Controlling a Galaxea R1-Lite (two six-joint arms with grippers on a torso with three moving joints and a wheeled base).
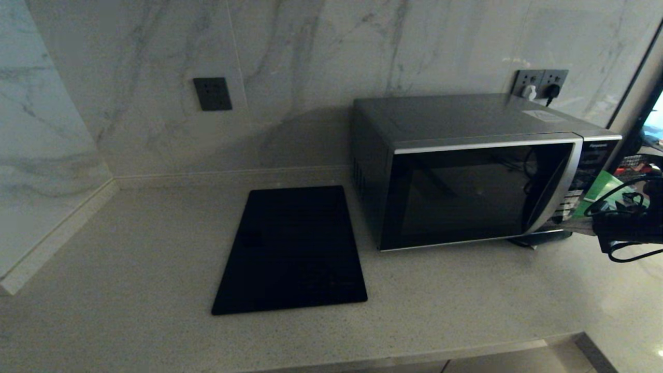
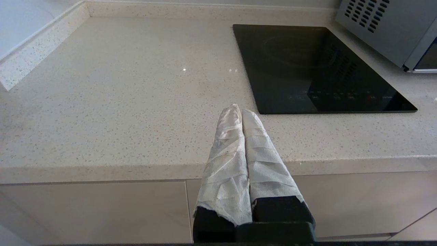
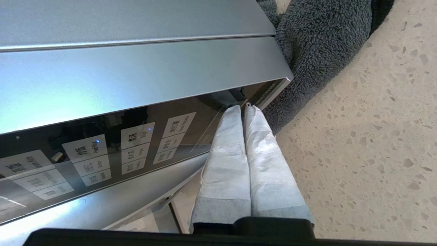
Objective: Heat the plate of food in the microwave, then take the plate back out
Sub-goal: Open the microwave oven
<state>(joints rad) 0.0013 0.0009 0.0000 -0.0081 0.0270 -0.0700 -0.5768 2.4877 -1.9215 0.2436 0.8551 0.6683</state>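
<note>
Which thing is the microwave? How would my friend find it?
Look at the pale speckled stone counter below the marble wall. At its right end stands the big silver-grey box microwave with a dark glass door. The black glass panel beside it lies flat; the microwave stands tall, with buttons on its right.

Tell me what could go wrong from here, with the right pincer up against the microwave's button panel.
1. The right pincer, shut, sits at the lower corner of the button panel of the microwave; its wrapped tips could hit the wrong key.
2. The door is closed and no plate shows through the dark glass, so it may heat empty.
3. A grey towel bunched beside the microwave could snag the arm.
</note>
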